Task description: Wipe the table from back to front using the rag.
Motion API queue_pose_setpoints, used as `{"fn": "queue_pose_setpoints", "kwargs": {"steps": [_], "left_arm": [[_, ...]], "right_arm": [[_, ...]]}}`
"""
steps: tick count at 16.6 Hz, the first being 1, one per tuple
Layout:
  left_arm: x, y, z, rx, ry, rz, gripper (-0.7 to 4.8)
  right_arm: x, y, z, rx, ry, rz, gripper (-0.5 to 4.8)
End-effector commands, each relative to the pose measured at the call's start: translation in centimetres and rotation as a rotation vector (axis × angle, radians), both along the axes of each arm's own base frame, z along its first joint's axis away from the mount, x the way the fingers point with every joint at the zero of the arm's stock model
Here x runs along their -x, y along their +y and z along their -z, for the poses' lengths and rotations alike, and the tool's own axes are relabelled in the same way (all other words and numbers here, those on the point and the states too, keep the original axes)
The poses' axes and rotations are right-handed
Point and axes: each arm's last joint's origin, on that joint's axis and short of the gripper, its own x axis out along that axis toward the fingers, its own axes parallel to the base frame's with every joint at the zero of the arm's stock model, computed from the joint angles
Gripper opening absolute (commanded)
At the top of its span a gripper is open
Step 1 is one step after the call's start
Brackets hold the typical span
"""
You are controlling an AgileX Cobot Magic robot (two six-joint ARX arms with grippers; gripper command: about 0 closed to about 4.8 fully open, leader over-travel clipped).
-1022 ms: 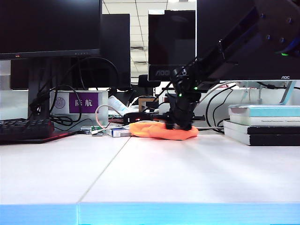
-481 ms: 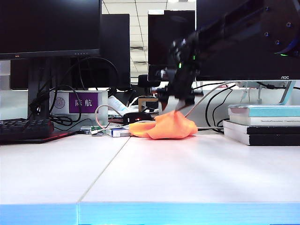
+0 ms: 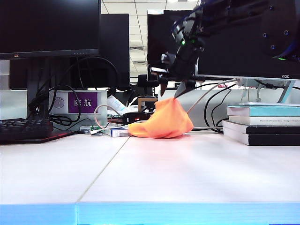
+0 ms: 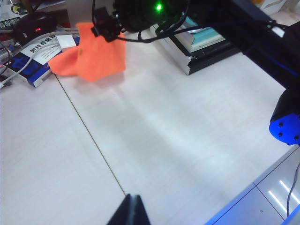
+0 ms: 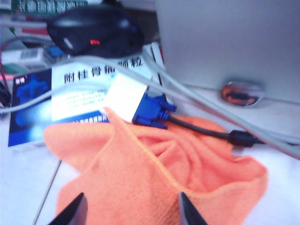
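1. right gripper [image 3: 172, 93] [image 5: 132, 212] [image 4: 105, 30]: upper centre of the exterior view, above the back of the counter [image 3: 187, 173] [image 4: 164, 131], pointing down.
2. jaws of the right gripper: set wide apart in the right wrist view, one dark fingertip on each side of the orange cloth.
3. rag [image 3: 161, 124] [image 4: 89, 58] [image 5: 154, 178]: centre of the exterior view, at the back of the counter, pulled up into a peak that meets one right fingertip; lower part resting on the counter in a crumpled heap.
4. grip on the rag: none visible between the two spread tips; contact at the peak only, kind of contact unclear.
5. left gripper [image 4: 132, 213]: not seen in the exterior view; in the left wrist view above bare counter, well apart from the rag; jaws pressed together, nothing between them.
6. stack of books [image 3: 262, 124]: right of the exterior view, right of the rag, not touching it.
7. blue box [image 5: 28, 112], black mouse [image 5: 93, 30] and blue connector [image 5: 152, 110]: just behind the rag, connector at the cloth edge.
8. keyboard [image 3: 23, 129]: far left of the exterior view, well apart from the rag.
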Motion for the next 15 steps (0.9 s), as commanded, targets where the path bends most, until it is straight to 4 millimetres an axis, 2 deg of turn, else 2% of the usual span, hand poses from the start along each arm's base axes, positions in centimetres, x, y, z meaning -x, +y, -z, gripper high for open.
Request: {"fn": "queue_pose_setpoints", "kwargs": {"steps": [1, 10, 11, 15], "left_arm": [[0.1, 0.0, -0.1, 0.005, -0.009, 0.002, -0.03], [0.2, 0.1, 0.0, -0.001, 0.002, 0.002, -0.03], [0.2, 0.1, 0.0, -0.006, 0.009, 0.001, -0.03], [-1.0, -0.6, 0.1, 0.004, -0.022, 0.002, -0.03]], "right_arm": [[0.8, 1.2, -2.9, -0.015, -0.138, -0.034, 2.52], [-1.1, 2.6, 3.0, 0.036, -0.071, -0.064, 2.51], [-1.2, 2.9, 4.4, 0.026, -0.027, -0.101, 2.51], [-0.8, 3.6, 4.3, 0.003, -0.007, -0.151, 2.52]]}}
